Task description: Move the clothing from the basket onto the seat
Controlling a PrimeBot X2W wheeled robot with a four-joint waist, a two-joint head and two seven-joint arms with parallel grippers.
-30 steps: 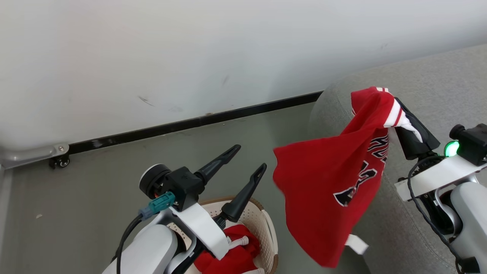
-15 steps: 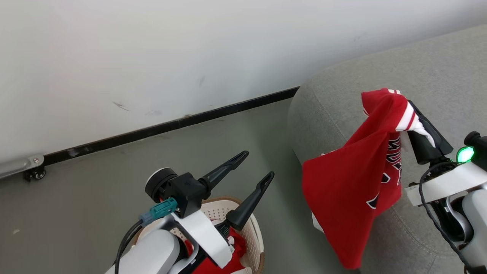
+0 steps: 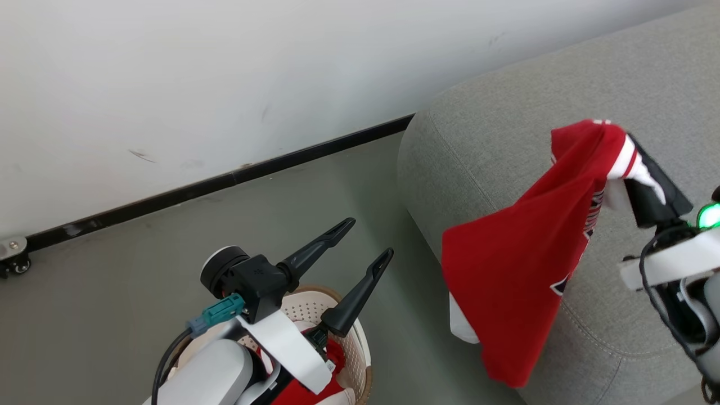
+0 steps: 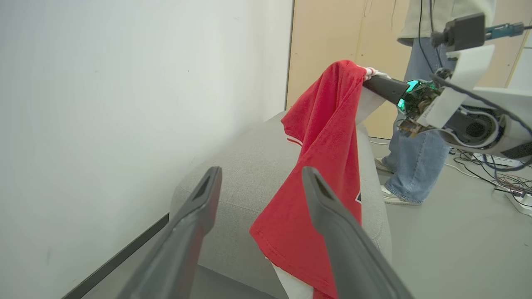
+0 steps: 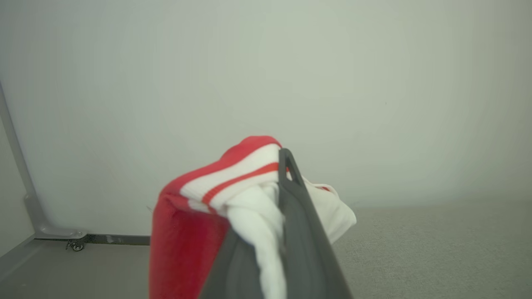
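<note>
Head view: the right claw is shut tight on the white-striped edge of the red shirt. The shirt hangs by the end corner of the grey seat, and folds hide most of its letters. The left claw is wide open and holds nothing. It is above the basket, which the picture's bottom edge cuts off. The arm half hides more red cloth inside.

Left wrist view: I cannot tell if the shirt touches the seat. A person's legs stand behind.

Right wrist view: bunched cloth covers one finger.
</note>
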